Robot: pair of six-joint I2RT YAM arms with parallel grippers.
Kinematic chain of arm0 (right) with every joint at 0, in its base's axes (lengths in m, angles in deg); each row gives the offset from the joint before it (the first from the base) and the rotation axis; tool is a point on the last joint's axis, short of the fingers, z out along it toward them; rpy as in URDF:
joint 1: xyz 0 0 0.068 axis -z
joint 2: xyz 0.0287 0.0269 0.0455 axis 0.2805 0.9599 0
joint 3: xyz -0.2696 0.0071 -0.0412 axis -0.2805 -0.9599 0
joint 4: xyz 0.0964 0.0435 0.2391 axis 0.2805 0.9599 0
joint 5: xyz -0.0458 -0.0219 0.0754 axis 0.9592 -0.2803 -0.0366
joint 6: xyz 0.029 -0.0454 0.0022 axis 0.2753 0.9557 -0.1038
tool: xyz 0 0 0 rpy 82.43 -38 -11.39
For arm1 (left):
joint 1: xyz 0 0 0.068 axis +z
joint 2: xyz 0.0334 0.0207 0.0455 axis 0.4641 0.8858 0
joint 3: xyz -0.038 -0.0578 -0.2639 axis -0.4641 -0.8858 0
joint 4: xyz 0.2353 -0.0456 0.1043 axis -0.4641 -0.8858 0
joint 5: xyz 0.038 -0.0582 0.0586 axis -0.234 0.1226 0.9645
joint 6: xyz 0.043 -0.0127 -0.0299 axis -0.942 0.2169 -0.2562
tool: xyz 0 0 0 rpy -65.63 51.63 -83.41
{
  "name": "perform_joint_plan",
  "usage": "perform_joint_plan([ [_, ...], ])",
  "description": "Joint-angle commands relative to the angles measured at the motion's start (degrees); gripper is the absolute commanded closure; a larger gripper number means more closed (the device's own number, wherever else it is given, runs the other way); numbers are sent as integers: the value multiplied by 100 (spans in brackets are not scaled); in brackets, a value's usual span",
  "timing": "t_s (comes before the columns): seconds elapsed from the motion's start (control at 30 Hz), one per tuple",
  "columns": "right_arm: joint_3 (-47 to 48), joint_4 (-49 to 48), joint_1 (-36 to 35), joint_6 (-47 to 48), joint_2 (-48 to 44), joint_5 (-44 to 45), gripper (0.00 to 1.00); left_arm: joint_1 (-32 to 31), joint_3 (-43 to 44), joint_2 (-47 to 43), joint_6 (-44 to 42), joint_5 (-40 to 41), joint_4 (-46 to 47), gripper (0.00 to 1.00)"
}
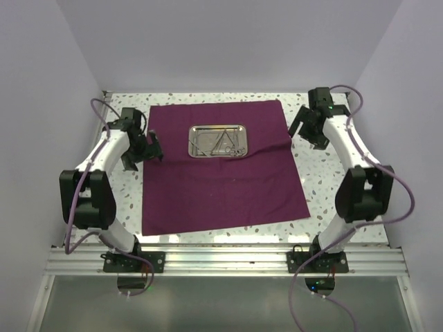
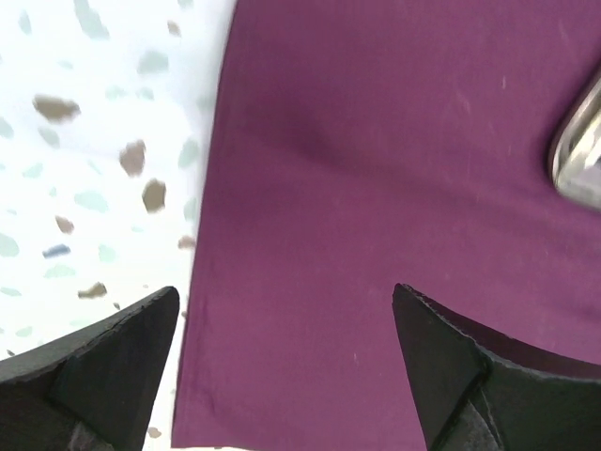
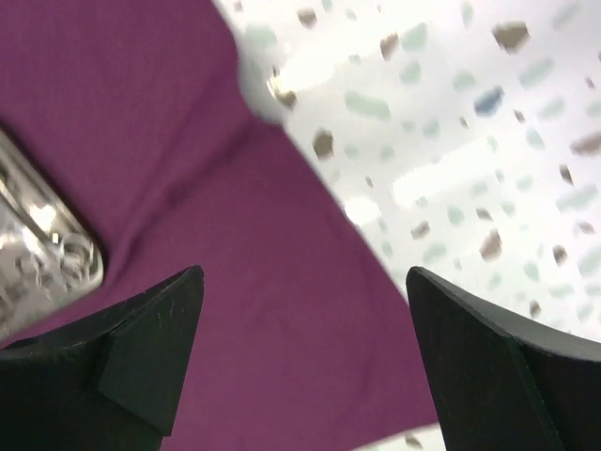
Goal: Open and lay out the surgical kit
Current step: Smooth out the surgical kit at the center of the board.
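**Item 1: surgical kit, opened.** The plum cloth wrap (image 1: 221,173) lies spread flat on the speckled desk (image 1: 325,180), covering the middle of it. In the top view its far corners sit near the back wall and its near edge sits near the arms' bases. There is a slight pucker on its 3 o'clock edge.

**Item 2: steel tray (image 1: 192,140).** Small, rectangular and shiny, it rests on the cloth toward 12 o'clock from the cloth's centre, with its long side running 9 to 3 o'clock.

**Item 3: instruments (image 1: 221,144).** Thin and silver, they lie crossed inside the tray. The right wrist view shows ring handles at the tray's corner. The individual pieces are too small to sort.

**Item 4: left gripper (image 1: 143,159).** It is at the cloth's 9 o'clock edge, level with the tray, with its fingers (image 2: 113,366) spread wide. In the left wrist view the cloth's edge runs between them, with one finger over bare desk and the other over cloth. A tray corner shows at that view's 3 o'clock margin. The fingers do not touch the cloth.

**Item 5: right gripper (image 1: 306,133).** It is at the cloth's edge toward 2 o'clock, just beside the pucker and at 3 o'clock from the tray. Its fingers (image 3: 141,357) are spread wide, one over cloth and the other at the cloth's border with the desk. They do not touch the cloth.
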Motion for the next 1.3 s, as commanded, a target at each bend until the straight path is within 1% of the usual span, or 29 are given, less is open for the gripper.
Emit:
perform_joint_plan([
  [0.0, -840, 450, -7, 88, -1049, -393, 7, -89, -711, -826, 73, -382, 328, 0],
  [0.03, -1286, 555, -42, 35, -1434, -569, 8, -133, -887, -950, 81, -470, 363, 0],
  [0.07, -1526, 574, -104, -18, -1612, -875, 9, -238, -1245, -1073, 90, -523, 390, 0],
  [0.1, -1998, 574, -235, -123, -1805, -1009, 9, -300, -1440, -1301, 90, -558, 434, 0],
  [0.13, -2229, 513, -332, -176, -2129, -1089, 10, -413, -1799, -1399, 108, -602, 460, 0],
  [0.17, -2440, 477, -420, -255, -2297, -1115, 10, -441, -1976, -1600, 151, -620, 478, 0],
  [0.23, -2966, 363, -657, -273, -2526, -1256, 12, -494, -2337, -1812, 248, -707, 574, 0],
  [0.27, -3074, 406, -684, -256, -2623, -1265, 12, -520, -2652, -1917, 309, -743, 601, 0],
  [0.37, -3496, 503, -781, -133, -2712, -1169, 16, -625, -3171, -2400, 573, -840, 715, 0],
  [0.47, -4014, 328, -825, -106, -2905, -1142, 21, -705, -3366, -2892, 828, -761, 628, 1],
  [0.53, -4340, 127, -843, -71, -3037, -1142, 23, -774, -3332, -3007, 1030, -848, 574, 2],
  [0.6, -4629, -32, -834, -71, -3107, -993, 26, -862, -3297, -3070, 1144, -770, 566, 2],
  [0.67, -4727, -261, -843, -176, -3134, -958, 35, -898, -3410, -3035, 1189, -550, 539, 3],
  [0.7, -4719, -279, -851, -272, -3108, -940, 40, -907, -3454, -3017, 1259, -523, 548, 6],
  [0.73, -4719, -357, -851, -351, -3029, -992, 48, -916, -3577, -3008, 1294, -541, 635, 9],
  [0.9, -4833, -823, -860, -572, -2827, -1089, 52, -1082, -3850, -3113, 1654, -497, 988, 15],
  [0.97, -4833, -946, -851, -537, -2765, -1054, 55, -1179, -3912, -3079, 1733, -453, 1172, 18],
  [1.0, -4850, -982, -860, -519, -2765, -1002, 56, -1214, -3921, -3035, 1803, -392, 1242, 20],
  [1.07, -4877, -1070, -860, -467, -2695, -949, 60, -1346, -3956, -2869, 1857, -304, 1295, 24],
  [1.1, -4920, -1096, -851, -458, -2660, -923, 61, -1398, -3964, -2789, 1918, -225, 1348, 29],
  [1.17, -4999, -1157, -869, -466, -2624, -931, 67, -1600, -4026, -2579, 1971, -189, 1444, 37],
  [1.2, -5104, -1184, -860, -484, -2624, -940, 69, -1679, -4035, -2508, 2067, -181, 1480, 46],
  [1.27, -5228, -1254, -886, -536, -2659, -931, 70, -1961, -4070, -2315, 2164, -180, 1541, 51],
])
